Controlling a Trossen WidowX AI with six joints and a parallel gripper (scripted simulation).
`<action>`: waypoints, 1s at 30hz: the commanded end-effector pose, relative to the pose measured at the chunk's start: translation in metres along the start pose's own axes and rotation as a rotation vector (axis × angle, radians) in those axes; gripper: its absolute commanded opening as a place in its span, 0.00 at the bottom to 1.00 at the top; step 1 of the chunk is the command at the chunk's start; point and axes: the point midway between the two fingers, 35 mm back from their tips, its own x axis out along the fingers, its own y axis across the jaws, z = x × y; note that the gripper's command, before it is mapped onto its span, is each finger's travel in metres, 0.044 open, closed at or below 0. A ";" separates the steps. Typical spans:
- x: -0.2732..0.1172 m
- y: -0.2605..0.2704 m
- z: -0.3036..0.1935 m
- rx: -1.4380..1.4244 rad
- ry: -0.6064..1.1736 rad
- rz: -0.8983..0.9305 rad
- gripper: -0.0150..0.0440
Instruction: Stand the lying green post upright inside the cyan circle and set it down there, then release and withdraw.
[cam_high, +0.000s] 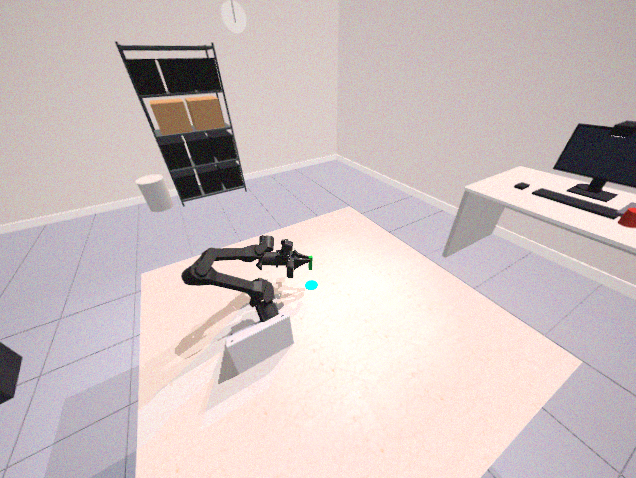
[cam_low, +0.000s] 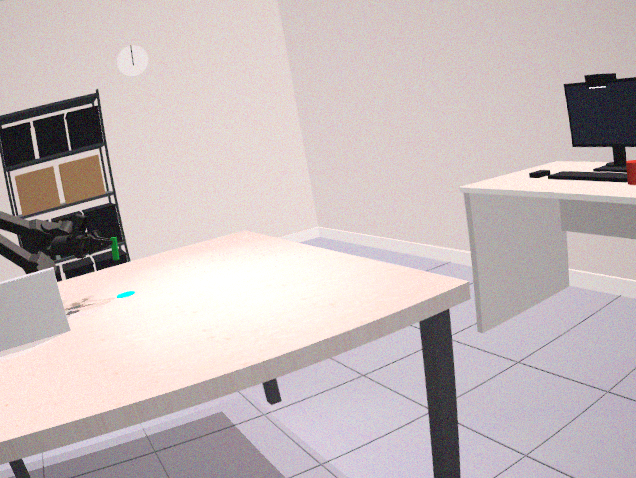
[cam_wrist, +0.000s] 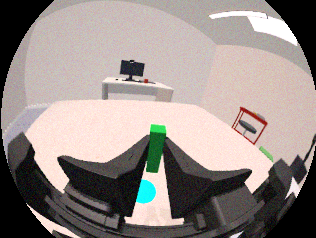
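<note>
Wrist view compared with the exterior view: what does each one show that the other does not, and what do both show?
Only the wrist view shows the two dark fingers clamped on the green post, with the cyan circle seen between them below.

Only the exterior view gives a side view of the post upright, held in the air above the table, not yet lowered onto the circle.

Both show the pincer, the post, the circle and the far desk with its monitor.

The end effector (cam_high: 303, 263) grips the green post (cam_high: 310, 262) above the worktop (cam_high: 411, 334), over the cyan circle (cam_high: 311, 284).
</note>
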 end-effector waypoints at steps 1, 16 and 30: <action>-0.001 0.000 0.001 0.030 -0.019 0.013 0.29; -0.003 0.000 0.002 0.066 -0.041 0.032 0.29; 0.002 0.003 -0.012 0.071 -0.032 0.022 0.29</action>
